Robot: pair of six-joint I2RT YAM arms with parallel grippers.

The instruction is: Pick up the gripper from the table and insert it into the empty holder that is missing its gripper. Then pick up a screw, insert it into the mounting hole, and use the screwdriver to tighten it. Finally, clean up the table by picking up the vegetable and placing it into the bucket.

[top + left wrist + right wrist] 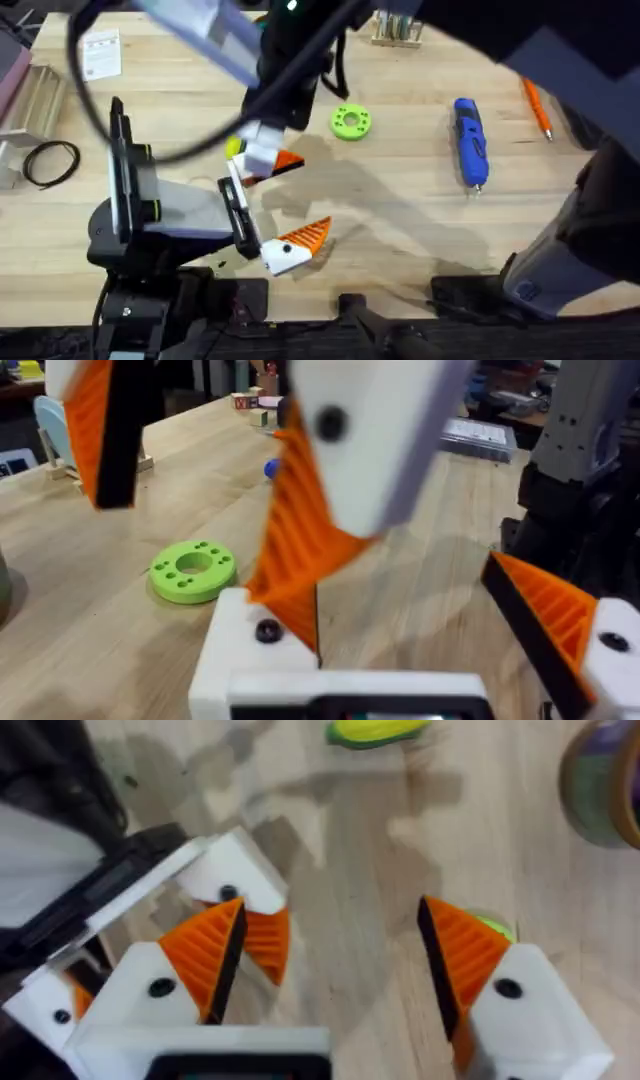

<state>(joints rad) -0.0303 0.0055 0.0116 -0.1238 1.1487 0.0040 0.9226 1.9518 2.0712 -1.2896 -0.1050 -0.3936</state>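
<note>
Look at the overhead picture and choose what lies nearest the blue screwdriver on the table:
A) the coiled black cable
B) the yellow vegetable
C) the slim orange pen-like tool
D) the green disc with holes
C: the orange pen-like tool lies just beside the blue screwdriver, on the side away from the green disc, which lies farther off.

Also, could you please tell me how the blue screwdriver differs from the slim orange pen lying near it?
The screwdriver is blue and chunky; the orange pen is far slimmer and looks shorter. The screwdriver points almost straight towards the arms' bases, while the pen lies on a slant. Both lie flat on the table, apart from each other.
</note>
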